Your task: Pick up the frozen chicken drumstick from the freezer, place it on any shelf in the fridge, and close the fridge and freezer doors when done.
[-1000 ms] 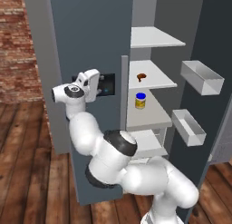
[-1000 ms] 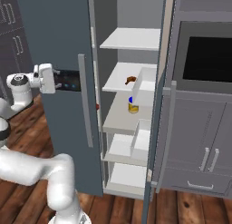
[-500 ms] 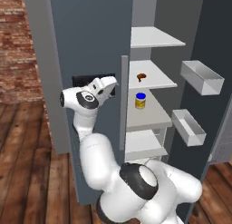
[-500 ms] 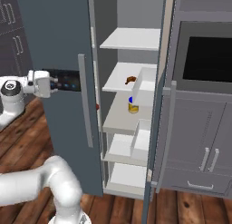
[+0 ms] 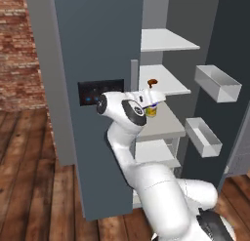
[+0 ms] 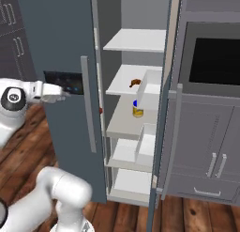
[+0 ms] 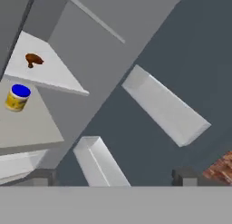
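The frozen chicken drumstick (image 5: 152, 82) (image 6: 135, 82) (image 7: 34, 60) is a small orange-brown piece. It lies on the shelf (image 5: 168, 81) (image 6: 124, 83) second from the top in the open right-hand column. My gripper (image 5: 149, 97) (image 6: 63, 92) (image 7: 113, 177) hangs open and empty in front of that column, short of the drumstick and a little below it. Of the fridge and freezer doors, the left one (image 5: 97, 50) with the black lit panel is shut. The plain right one (image 5: 229, 50) stands swung open.
A yellow jar with a blue lid (image 6: 137, 109) (image 7: 18, 97) stands on the shelf below the drumstick. Two grey bins (image 5: 217, 82) (image 5: 204, 136) hang inside the open door. A grey bar handle (image 6: 86, 104) runs down the shut door. Oven cabinets (image 6: 211, 85) stand to the right.
The arm has swung the hand to the right, from in front of the black panel on the shut door to the edge of the open column. The gripper stayed open.
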